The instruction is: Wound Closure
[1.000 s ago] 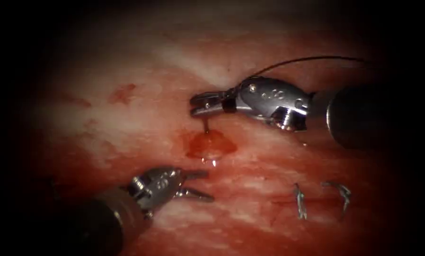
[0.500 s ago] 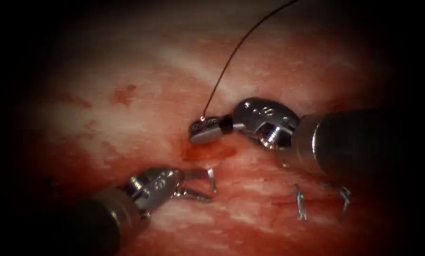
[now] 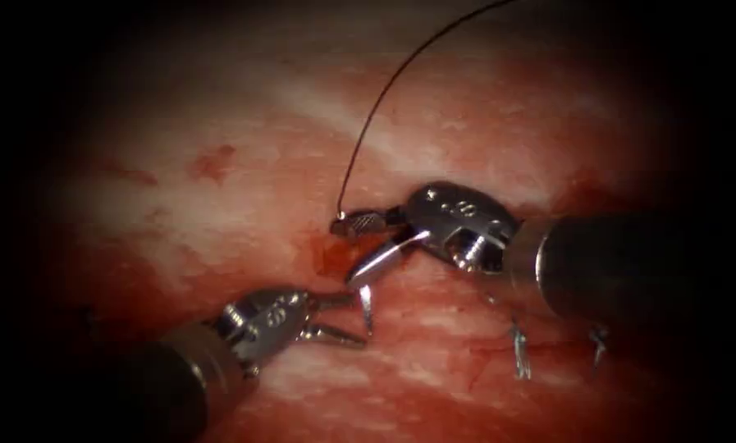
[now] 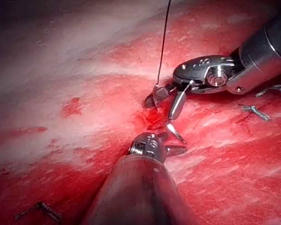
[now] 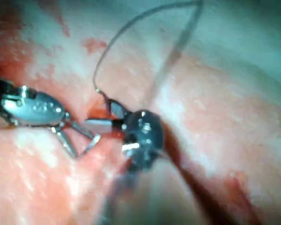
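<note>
In the endoscope view my right tool has its jaws open over a red pool on the tissue, holding nothing. The curved needle sits in the tissue. Its tail end lies by the upper right jaw, and its tip sticks out just below. The dark thread arcs up from the tail. My left tool stands open and empty, its jaw tips beside the needle tip. The left wrist view shows the right tool, needle tip and left tool.
Two finished stitches cross the cut to the right, partly under the right shaft. Red fluid wets the tissue around the needle's entry. A cut end of thread lies on the tissue in the left wrist view.
The right tool came down and turned, driving the needle into the tissue until its tip came out by the left jaws. Its jaws have now opened off the needle. The left tool stayed put.
</note>
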Controlling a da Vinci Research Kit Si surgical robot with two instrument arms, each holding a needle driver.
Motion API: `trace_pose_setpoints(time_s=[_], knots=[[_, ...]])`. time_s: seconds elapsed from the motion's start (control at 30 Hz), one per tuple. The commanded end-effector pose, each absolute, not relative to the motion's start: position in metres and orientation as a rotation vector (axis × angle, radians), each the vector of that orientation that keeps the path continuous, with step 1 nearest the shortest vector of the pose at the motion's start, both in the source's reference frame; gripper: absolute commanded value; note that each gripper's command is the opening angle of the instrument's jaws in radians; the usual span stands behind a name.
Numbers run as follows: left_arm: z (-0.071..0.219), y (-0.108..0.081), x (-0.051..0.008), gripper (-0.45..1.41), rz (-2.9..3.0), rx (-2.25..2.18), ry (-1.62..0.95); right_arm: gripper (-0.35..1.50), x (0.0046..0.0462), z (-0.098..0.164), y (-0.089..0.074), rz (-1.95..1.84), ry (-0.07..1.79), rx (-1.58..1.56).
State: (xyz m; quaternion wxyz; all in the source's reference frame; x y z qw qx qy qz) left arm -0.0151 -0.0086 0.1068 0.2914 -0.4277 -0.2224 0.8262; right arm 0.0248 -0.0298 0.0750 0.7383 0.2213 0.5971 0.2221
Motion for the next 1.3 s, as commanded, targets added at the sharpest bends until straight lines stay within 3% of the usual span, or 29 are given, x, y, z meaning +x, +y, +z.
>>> trace_pose_setpoints(time_s=[0.03,0.4,0.47,0.57,1.3], knots=[[0.1076,-0.0089,-0.0158,0.20,2.202,-1.142,-0.596,1.26,0.0254,0.0756,-0.0301,0.477,1.313,0.442],[0.1076,-0.0089,-0.0158,0.20,2.202,-1.142,-0.595,1.09,0.0266,0.0735,-0.0286,0.393,1.343,0.286],[0.1076,-0.0089,-0.0158,0.20,2.202,-1.142,-0.595,0.69,0.0264,0.0736,-0.0287,0.394,1.341,0.283],[0.1076,-0.0089,-0.0158,0.20,2.202,-1.142,-0.595,-0.35,0.0261,0.0739,-0.0286,0.377,1.307,0.307],[0.1075,-0.0089,-0.0157,0.20,2.202,-1.142,-0.597,-0.35,0.0255,0.0757,-0.0346,0.698,1.081,0.860]])
